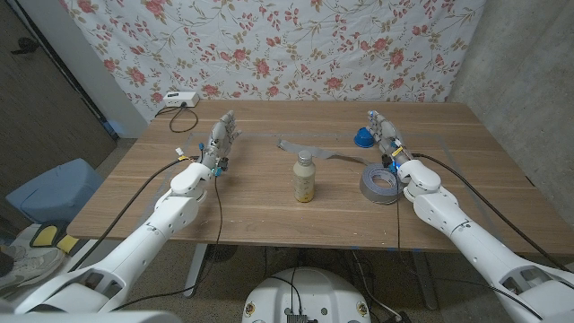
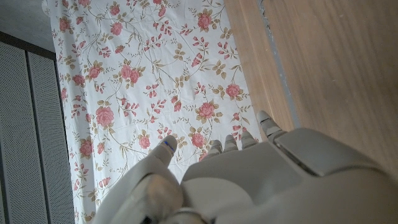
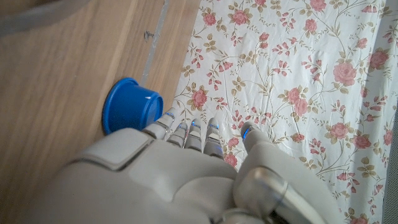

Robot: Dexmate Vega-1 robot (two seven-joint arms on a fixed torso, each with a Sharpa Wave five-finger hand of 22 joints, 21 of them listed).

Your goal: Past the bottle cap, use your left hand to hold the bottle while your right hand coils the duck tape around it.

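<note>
No step has been begun: the bottle point(image 1: 305, 177) stands untouched at frame centre, the duct tape roll point(image 1: 380, 184) lower right of it. The left robot hand point(image 1: 219, 142) and right robot hand point(image 1: 387, 136) are released, holding nothing. Next, the bottle must be grasped. The wooden worktop point(image 1: 260, 202) is backed by a floral cloth point(image 1: 296, 45).

Makeshift lab or test room. A floral-print fabric sheet point(image 1: 296, 45) hangs as a backdrop behind the plain wooden table point(image 1: 269, 193), with bare grey concrete wall point(image 1: 520, 81) beside it. A white power strip with cable point(image 1: 176, 100) sits on the table's corner.
</note>
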